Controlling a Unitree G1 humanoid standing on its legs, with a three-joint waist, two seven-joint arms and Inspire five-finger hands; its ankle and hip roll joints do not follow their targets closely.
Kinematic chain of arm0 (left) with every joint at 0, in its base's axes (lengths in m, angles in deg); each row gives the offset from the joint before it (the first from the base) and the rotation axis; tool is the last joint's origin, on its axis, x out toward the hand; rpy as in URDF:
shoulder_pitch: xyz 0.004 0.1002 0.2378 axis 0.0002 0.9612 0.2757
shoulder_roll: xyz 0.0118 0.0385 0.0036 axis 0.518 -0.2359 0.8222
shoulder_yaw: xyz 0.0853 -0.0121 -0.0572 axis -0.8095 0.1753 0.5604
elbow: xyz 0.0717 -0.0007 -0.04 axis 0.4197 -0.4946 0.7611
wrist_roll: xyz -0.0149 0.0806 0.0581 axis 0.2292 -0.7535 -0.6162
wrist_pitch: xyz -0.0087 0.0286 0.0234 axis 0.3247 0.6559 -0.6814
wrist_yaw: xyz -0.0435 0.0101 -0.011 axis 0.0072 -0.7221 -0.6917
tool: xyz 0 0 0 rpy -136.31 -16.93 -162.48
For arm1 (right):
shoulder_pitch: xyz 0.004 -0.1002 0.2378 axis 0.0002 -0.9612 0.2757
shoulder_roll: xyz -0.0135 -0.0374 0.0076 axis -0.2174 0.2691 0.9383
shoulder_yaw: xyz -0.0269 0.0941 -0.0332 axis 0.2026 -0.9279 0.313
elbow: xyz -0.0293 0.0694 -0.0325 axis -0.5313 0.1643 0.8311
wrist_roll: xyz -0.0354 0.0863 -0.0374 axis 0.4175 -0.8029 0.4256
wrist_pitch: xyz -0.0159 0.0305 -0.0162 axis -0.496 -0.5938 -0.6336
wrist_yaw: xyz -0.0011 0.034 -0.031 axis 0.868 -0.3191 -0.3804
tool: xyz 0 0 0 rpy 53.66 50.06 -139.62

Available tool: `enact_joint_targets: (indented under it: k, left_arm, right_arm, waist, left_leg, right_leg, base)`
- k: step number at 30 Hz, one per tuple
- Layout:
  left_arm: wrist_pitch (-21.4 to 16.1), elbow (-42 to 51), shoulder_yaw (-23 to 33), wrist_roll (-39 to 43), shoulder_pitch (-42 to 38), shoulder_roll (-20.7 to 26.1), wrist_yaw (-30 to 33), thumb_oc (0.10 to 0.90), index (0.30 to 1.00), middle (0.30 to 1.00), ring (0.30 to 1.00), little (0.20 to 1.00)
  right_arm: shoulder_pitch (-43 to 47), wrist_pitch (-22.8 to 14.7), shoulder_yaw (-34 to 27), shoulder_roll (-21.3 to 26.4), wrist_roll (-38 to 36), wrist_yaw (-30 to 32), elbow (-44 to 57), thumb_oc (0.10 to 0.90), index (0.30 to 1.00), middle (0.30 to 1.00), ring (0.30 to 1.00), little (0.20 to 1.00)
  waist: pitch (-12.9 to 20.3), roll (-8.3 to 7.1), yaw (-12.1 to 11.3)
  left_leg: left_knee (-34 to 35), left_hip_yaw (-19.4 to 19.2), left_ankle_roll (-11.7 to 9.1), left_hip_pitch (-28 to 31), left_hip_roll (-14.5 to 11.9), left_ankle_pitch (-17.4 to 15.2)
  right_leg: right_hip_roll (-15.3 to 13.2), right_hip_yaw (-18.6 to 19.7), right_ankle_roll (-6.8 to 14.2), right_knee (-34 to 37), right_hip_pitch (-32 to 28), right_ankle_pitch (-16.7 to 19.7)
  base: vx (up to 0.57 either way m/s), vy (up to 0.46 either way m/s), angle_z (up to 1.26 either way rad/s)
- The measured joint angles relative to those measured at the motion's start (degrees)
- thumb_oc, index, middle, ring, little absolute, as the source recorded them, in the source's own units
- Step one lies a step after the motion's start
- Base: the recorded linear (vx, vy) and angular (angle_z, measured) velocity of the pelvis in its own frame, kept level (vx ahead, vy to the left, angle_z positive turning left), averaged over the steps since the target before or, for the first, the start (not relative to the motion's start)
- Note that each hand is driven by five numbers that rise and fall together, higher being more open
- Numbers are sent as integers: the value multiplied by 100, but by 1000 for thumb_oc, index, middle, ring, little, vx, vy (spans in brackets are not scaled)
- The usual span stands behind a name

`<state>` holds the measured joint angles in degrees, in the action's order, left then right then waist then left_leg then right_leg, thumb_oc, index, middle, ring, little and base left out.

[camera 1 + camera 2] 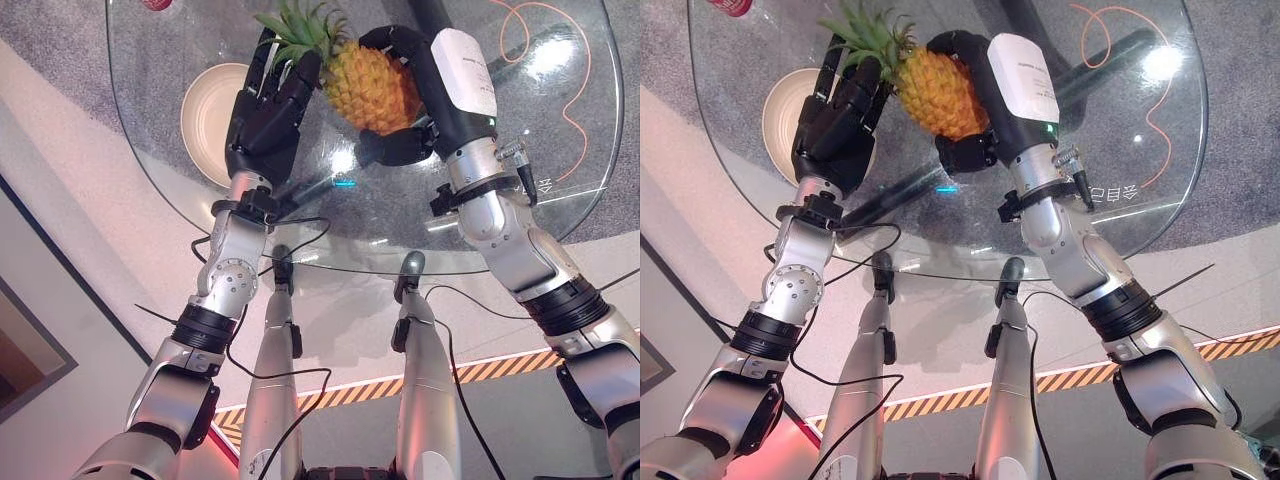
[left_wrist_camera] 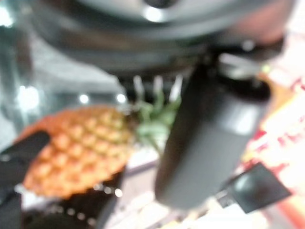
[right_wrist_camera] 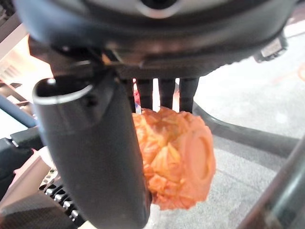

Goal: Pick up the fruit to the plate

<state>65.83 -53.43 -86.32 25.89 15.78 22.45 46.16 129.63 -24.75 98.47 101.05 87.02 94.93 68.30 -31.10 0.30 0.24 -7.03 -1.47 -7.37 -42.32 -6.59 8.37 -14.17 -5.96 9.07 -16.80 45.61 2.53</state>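
Observation:
A pineapple [image 1: 372, 88] lies sideways over the glass table [image 1: 560, 160], its green crown pointing towards the plate. My right hand [image 1: 440, 110] is shut on its body, fingers curled over the top and thumb underneath; the right wrist view shows the pineapple's base [image 3: 178, 164] between thumb and fingers. My left hand [image 1: 262, 115] is open beside the crown, its straight fingers reaching among the leaves [image 1: 300, 35]. The cream plate [image 1: 208, 105] sits on the table just left of the left hand, partly hidden by it.
A red object [image 1: 730, 6] stands at the table's far left edge. An orange cord [image 1: 572, 95] loops at the right of the round glass top. The table's near rim [image 1: 400, 268] curves beneath my forearms.

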Motion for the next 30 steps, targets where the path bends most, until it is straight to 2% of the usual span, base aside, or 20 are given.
enact_joint_targets:
  k: [15, 30]
  left_arm:
    - [-14, 0, -14, 39, 2, -17, 255, 800, 900, 900, 900, 900]
    - [-282, 0, -13, 437, 2, -105, 275, 800, 900, 900, 900, 900]
  right_arm:
    - [181, -3, 205, 126, 436, -2, 0, 100, 300, 300, 300, 200]
    - [327, -98, 352, 170, 504, 0, 1, 100, 300, 300, 300, 200]
  waist:
    - [0, 0, -7]
    - [0, 0, -12]
  left_leg:
    - [0, 2, 0, -2, 1, 0]
    - [0, 24, 0, -56, 5, 0]
  right_leg:
    - [0, -1, 0, 1, 1, 0]
    - [-5, -2, 1, -1, 59, 0]
  base:
    - [0, 0, 0]
    - [0, 0, 0]
